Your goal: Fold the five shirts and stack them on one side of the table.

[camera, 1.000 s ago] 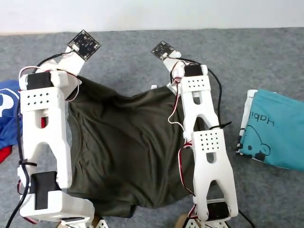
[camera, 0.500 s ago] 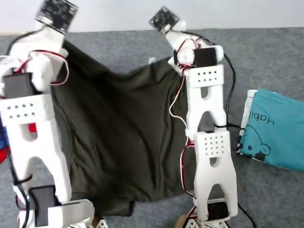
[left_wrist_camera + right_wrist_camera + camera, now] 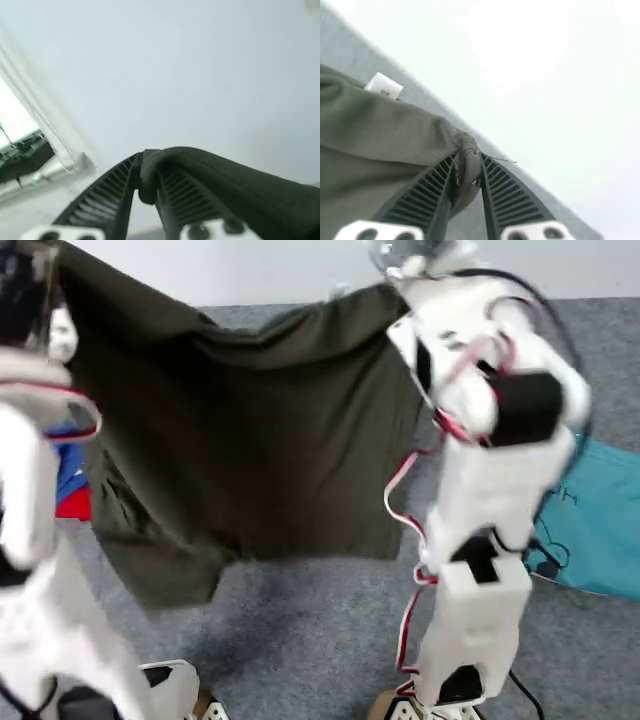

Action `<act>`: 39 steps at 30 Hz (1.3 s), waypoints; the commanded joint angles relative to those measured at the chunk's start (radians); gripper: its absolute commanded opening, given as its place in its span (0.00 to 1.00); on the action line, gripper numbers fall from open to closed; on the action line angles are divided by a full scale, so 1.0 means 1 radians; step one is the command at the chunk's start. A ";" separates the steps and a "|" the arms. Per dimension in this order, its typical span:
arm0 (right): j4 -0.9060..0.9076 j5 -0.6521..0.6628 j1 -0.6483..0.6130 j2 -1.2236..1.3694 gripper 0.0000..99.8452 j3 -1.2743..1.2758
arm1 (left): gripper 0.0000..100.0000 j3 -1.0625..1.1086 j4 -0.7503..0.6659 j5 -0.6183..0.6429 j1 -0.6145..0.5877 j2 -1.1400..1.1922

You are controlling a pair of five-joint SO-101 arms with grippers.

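Observation:
A dark olive shirt (image 3: 250, 430) hangs stretched in the air between the two raised arms in the high view. My left gripper (image 3: 146, 175) is shut on one corner of the olive shirt (image 3: 240, 187), at the far left of the table. My right gripper (image 3: 467, 160) is shut on the other corner of the olive shirt (image 3: 380, 140), at the far middle; a white label (image 3: 383, 86) shows near it. The shirt's lower edge hangs just above the grey table (image 3: 300, 640).
A folded teal shirt (image 3: 590, 530) lies at the table's right edge. Blue and red cloth (image 3: 72, 485) shows at the left, behind the hanging shirt. The right arm's white body (image 3: 480, 540) stands between the olive and teal shirts.
Both arms have lifted the olive shirt off the table and up toward the far edge. It lay spread flat before and now hangs in the air.

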 commanded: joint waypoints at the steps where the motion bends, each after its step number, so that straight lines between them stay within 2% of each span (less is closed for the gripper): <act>1: 0.042 -0.017 0.028 -0.154 0.01 -0.043 | 0.00 -0.050 -0.014 0.002 0.003 -0.098; 5: 0.042 -0.014 0.074 -0.286 0.01 0.020 | 0.00 -0.042 0.063 -0.118 0.006 -0.190; 11: 0.041 -0.012 0.122 -0.634 0.01 0.387 | 0.00 -0.047 0.203 -0.210 0.002 -0.305; 18: 0.039 -0.009 0.125 -1.090 0.01 0.815 | 0.00 -0.048 0.206 -0.292 0.000 -0.456; 22: 0.035 0.023 0.193 -1.253 0.01 0.953 | 0.00 -0.048 0.176 -0.324 -0.002 -0.519; 25: 0.035 0.034 0.214 -1.274 0.01 0.997 | 0.00 -0.042 0.129 -0.324 -0.002 -0.535; 30: -0.005 0.023 0.214 -1.201 0.01 1.125 | 0.00 0.045 0.126 -0.325 -0.002 -0.493; 34: -0.110 0.023 0.214 -1.107 0.01 1.304 | 0.00 0.226 0.123 -0.330 -0.002 -0.448; 39: -0.320 0.023 0.159 -0.981 0.01 1.588 | 0.00 0.536 0.115 -0.474 0.008 -0.341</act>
